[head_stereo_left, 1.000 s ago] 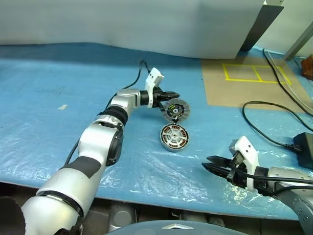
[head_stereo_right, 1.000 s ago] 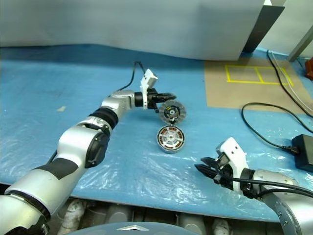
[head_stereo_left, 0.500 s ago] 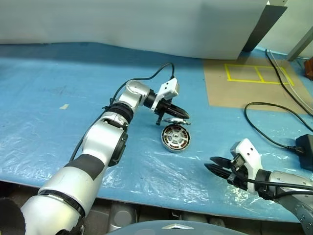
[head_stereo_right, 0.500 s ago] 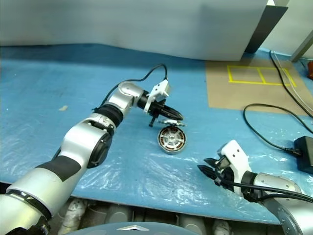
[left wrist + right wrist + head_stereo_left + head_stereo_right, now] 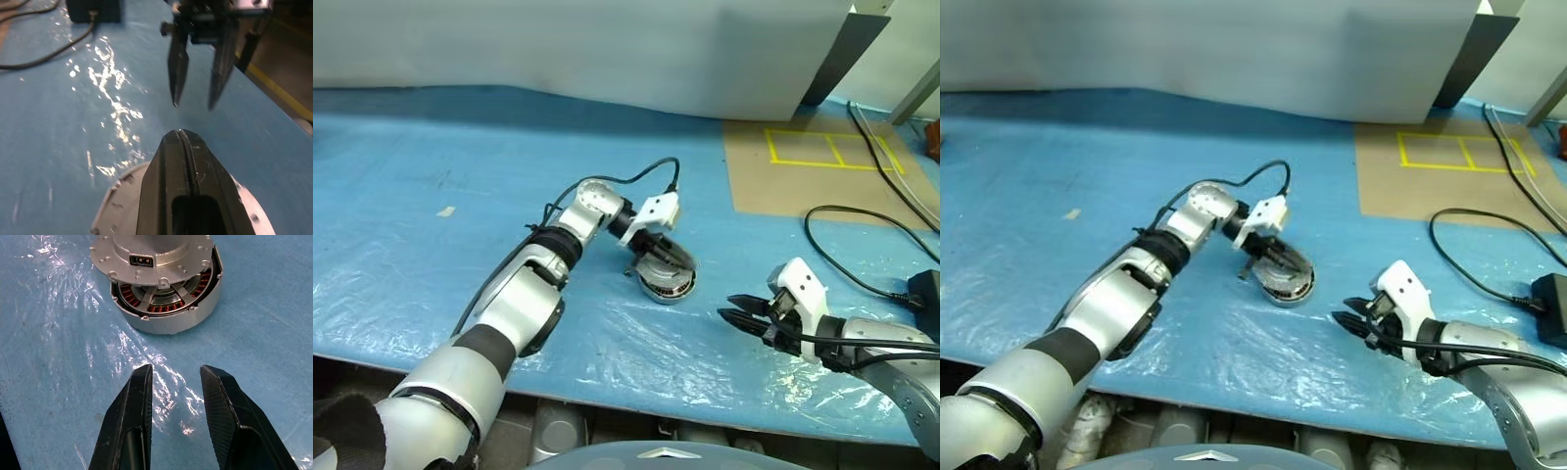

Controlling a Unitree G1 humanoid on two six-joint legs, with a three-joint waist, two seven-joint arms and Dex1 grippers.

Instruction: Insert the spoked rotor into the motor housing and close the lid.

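The left gripper, jaws pressed together, is holding the lid flat above the motor housing on the blue sheet, hiding most windings, no readable markings showing, while the right gripper is hovering nearby, spread and empty.

blue plastic sheet | black cable | yellow-taped brown patch

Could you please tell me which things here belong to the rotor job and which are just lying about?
Job:
- lid, in the shut left end effector, over the housing
- rotor, in the housing
- housing

Lying about:
- black cable
- black box
- yellow tape
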